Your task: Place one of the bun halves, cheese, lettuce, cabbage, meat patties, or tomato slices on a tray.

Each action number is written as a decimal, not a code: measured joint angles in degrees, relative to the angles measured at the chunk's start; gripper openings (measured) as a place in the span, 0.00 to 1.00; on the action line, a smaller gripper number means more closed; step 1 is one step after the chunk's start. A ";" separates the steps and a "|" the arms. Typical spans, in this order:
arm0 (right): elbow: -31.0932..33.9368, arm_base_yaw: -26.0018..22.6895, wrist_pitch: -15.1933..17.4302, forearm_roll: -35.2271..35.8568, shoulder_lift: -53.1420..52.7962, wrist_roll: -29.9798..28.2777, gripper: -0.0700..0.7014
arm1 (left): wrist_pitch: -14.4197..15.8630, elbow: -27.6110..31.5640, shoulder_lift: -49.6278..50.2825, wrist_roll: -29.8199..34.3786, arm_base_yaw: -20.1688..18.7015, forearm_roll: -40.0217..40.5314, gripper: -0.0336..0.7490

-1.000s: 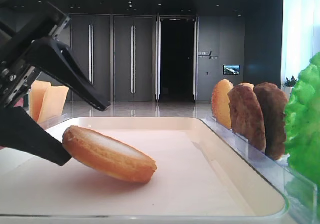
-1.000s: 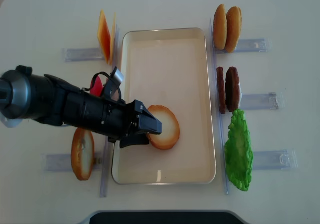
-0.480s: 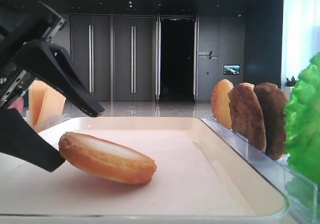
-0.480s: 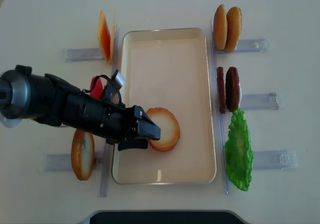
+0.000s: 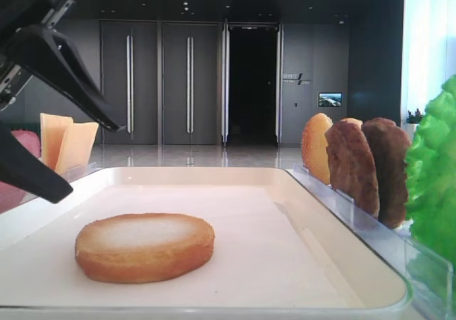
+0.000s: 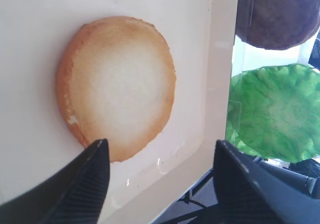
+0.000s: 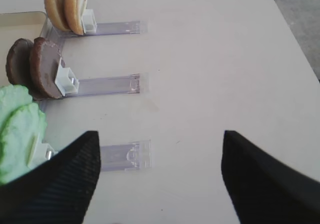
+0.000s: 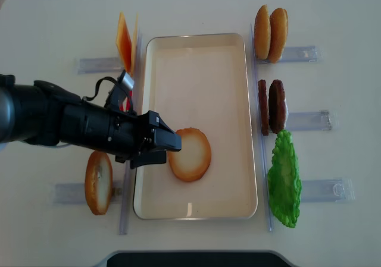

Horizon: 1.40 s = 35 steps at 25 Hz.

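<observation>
The left gripper [image 8: 169,145] hovers with its jaws spread wide and nothing between them, at the left edge of the bun half [image 8: 190,154] in the lower-middle of the overhead frame; the low side view shows clear air between both fingers and the bread. The bun half lies flat on the tray [image 8: 202,204], pale face up, resting wholly on the tray floor and nearer its left rim than its right. The placement looks done, so the step in hand appears to be the release and retreat. To do it well, the jaws should stay wide and the arm should lift before drawing back toward the left of the frame, so that a fingertip does not catch the bun's edge or the tray rim.

The right gripper [image 7: 160,179] is also spread and empty, over bare table at the right.

The tray holds only this one bun half. Clear holders flank it: at upper left, cheese slices [image 8: 125,44] stand on edge; at lower left, another bun half [image 8: 98,182]; at upper right, two more bun halves [image 8: 270,34]; below them the meat patties [image 8: 272,106]; then the lettuce [image 8: 284,181].
</observation>
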 joint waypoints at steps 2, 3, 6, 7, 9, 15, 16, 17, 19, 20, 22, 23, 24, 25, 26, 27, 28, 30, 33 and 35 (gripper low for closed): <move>0.00 0.00 0.00 0.00 0.00 0.00 0.76 | 0.10 0.00 -0.85 -0.31 0.14 0.11 0.67; 0.00 0.00 0.00 0.00 0.00 0.00 0.76 | 0.23 0.00 -1.12 -0.37 0.19 0.16 0.67; 0.00 0.00 0.00 0.00 0.00 0.00 0.76 | 1.39 -0.54 -2.08 -0.57 0.19 0.46 0.67; 0.00 0.00 0.00 0.00 0.00 0.00 0.76 | 1.84 -0.99 -2.41 -0.78 0.19 0.61 0.67; 0.00 0.00 0.00 0.00 0.00 0.00 0.76 | 2.91 -2.39 -3.45 -1.26 0.19 1.17 0.67; 0.00 0.00 0.00 0.00 0.00 0.00 0.76 | 4.34 -8.40 -7.51 -5.56 0.19 5.87 0.67; 0.00 0.00 0.00 0.00 0.00 0.00 0.76 | 4.59 -9.79 -8.03 -7.00 0.19 7.58 0.67; 0.00 0.00 0.00 0.00 0.00 0.00 0.76 | 4.73 -11.21 -8.32 -8.10 0.19 9.25 0.67; 0.00 0.00 0.00 0.00 0.00 0.00 0.76 | 4.87 -13.78 -8.70 -10.49 0.19 12.00 0.67; 0.00 0.00 0.00 0.00 0.00 0.00 0.76 | 4.99 -15.12 -8.77 -11.48 0.19 13.44 0.67; 0.00 0.00 0.00 0.00 0.00 0.00 0.76 | 4.99 -17.32 -8.77 -13.34 0.19 15.62 0.67; 0.00 0.00 0.00 0.00 0.00 0.00 0.76 | 4.93 -18.22 -8.77 -14.06 0.19 16.60 0.67; 0.00 0.00 0.00 0.00 0.00 0.00 0.76 | 4.81 -19.34 -8.77 -14.77 0.19 17.75 0.67; 0.00 0.00 0.00 0.00 0.00 0.00 0.76 | 4.51 -20.07 -8.77 -15.54 0.19 18.71 0.67; 0.00 0.00 0.00 0.00 0.00 0.00 0.76 | 4.27 -20.87 -8.77 -16.03 0.19 19.90 0.67; 0.00 0.00 0.00 0.00 0.00 0.00 0.76 | 3.88 -21.47 -8.77 -16.30 0.19 21.05 0.67; 0.00 0.00 0.00 0.00 0.00 0.00 0.76 | 3.33 -21.83 -8.77 -16.72 0.19 22.24 0.67; 0.00 0.00 0.00 0.00 0.00 0.00 0.76 | 2.23 -22.29 -8.77 -17.99 0.19 24.47 0.67; 0.00 0.00 0.00 0.00 0.00 0.00 0.76 | 1.25 -22.47 -8.77 -19.15 0.19 27.09 0.67; 0.00 0.00 0.00 0.00 0.00 0.00 0.76 | 1.27 -22.58 -8.77 -19.74 0.19 28.49 0.67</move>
